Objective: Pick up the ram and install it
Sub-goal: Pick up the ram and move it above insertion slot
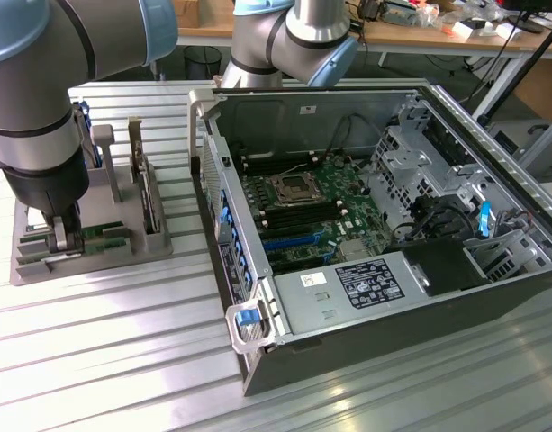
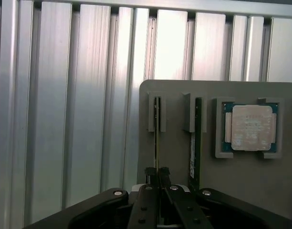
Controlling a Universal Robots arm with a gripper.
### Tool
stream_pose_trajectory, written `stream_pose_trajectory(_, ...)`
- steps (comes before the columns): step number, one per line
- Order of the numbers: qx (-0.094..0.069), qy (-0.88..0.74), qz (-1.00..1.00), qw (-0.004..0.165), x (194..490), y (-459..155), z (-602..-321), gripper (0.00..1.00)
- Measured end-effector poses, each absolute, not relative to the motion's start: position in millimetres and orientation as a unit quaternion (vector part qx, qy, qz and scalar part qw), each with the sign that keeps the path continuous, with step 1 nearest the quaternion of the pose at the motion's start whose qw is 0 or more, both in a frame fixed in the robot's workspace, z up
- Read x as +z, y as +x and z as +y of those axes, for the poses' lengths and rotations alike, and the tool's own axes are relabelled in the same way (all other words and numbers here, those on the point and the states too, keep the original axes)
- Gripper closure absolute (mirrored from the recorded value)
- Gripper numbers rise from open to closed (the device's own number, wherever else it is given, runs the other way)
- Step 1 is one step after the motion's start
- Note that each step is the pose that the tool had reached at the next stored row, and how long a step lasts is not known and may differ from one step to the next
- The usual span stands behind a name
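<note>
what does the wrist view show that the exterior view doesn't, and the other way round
Wrist view: the square processor chip in its pocket, and the gripper shut on the ram, a second ram stick slotted beside it. Exterior view: the open computer case, its motherboard, the arm and its upper joints. Both: the grey holder tray on the ribbed metal table, with the gripper down at it.

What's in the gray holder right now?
In the holder, two sticks stand on edge in slots: the ram, clamped by the gripper, and a second stick. A processor lies flat in its recess. The gripper hides one end of each stick.
</note>
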State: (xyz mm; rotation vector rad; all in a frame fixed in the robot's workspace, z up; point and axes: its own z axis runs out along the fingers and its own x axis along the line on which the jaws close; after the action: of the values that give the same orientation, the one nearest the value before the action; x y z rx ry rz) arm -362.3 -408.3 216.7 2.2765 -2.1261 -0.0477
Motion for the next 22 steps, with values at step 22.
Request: stream_pose_trajectory(22, -0.015, 0.731, -0.682, 0.013, 226.8, -362.3, -408.3, 0.88)
